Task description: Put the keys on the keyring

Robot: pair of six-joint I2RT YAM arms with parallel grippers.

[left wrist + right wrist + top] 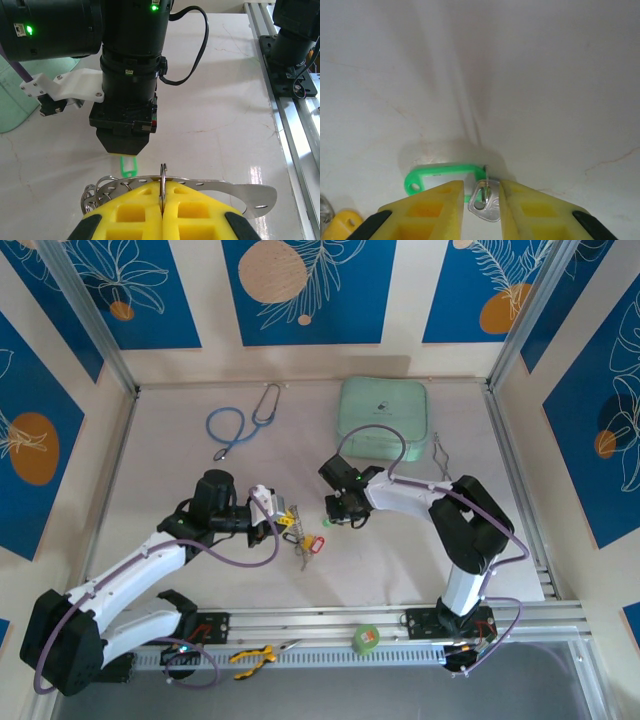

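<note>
My left gripper (162,194) is shut on the keyring (200,183), a silvery perforated band with a thin wire ring (163,176) pinched upright between the yellow fingertips. In the top view the left gripper (272,508) holds it at table centre. A silver key (488,204) with a green tag (447,172) lies flat on the table. My right gripper (481,192) is open, one finger either side of the key's head, a small gap on each side. The left wrist view shows the right gripper (123,144) pointing down over the green tag (128,166). More keys, with a red tag (318,544), lie beside it.
A blue stethoscope (240,425) and a mint-green case (385,418) lie at the back of the table. A green tape roll (367,639) and yellow pliers (255,655) rest on the front rail. A yellow tag (342,222) lies left of the right gripper.
</note>
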